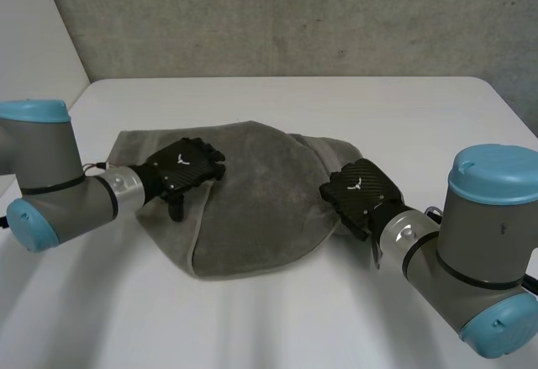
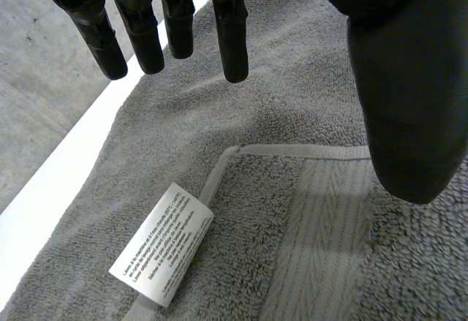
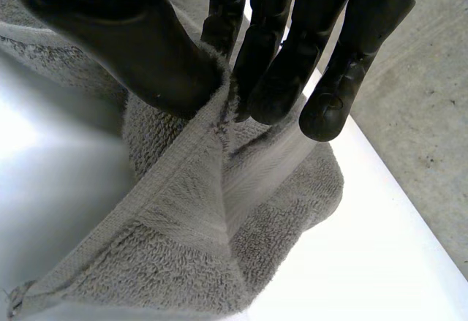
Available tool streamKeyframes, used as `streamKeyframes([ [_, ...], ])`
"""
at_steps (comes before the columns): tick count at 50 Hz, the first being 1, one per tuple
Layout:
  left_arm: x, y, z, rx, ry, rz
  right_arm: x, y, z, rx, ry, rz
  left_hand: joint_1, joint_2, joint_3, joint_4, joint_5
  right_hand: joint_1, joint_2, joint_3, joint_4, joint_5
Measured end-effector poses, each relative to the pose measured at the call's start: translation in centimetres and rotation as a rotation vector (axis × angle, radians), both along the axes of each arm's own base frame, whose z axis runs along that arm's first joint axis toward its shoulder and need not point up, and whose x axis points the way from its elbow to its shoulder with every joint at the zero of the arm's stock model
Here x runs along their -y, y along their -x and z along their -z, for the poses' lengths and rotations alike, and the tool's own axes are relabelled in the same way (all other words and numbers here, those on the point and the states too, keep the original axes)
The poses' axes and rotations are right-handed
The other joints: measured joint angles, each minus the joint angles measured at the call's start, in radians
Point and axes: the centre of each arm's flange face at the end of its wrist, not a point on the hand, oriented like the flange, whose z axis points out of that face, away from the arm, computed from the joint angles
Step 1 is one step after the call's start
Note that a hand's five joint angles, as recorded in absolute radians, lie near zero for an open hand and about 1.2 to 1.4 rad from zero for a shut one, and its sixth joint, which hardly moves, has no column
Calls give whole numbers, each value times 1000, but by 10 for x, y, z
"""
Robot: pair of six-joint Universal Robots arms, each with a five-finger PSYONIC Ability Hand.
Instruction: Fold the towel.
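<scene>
One white table (image 1: 277, 100) carried a rumpled grey terry towel (image 1: 261, 192). Over the towel's left part, the black left hand (image 1: 181, 167) hung loose-fingered, holding nothing; the black right hand (image 1: 361, 191) pinched its right hem between thumb and fingers. A small white label (image 2: 162, 244) lay on the towel.

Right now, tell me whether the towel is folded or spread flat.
Partly folded: the towel lies bunched, a hemmed corner with its label lying over another layer.

The towel (image 1: 252, 192) was shared by all views — overlooked from above by the head camera, seen closely by both wrist cameras.
</scene>
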Motion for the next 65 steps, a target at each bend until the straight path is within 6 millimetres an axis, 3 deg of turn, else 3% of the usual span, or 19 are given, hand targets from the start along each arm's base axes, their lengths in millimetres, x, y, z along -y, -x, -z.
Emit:
streamKeyframes([
  [13,8,10,8,70,-154,-25,0,0,5,-7,-12,0,0,0,0,0,2,0,0,0,0,0],
  [33,30,17,6,90,-95,-110,0,0,10,-15,-26,-1,0,0,0,0,2,0,0,0,0,0],
  [47,34,16,11,105,-100,-127,0,0,13,-19,-30,-2,6,14,9,7,45,0,0,0,0,0],
  [57,30,16,15,117,-138,-119,1,0,13,-22,-30,-1,155,168,161,151,193,0,0,0,0,0],
  [65,29,16,15,125,-165,-114,1,0,14,-25,-31,-2,386,531,525,523,545,0,0,0,0,0],
])
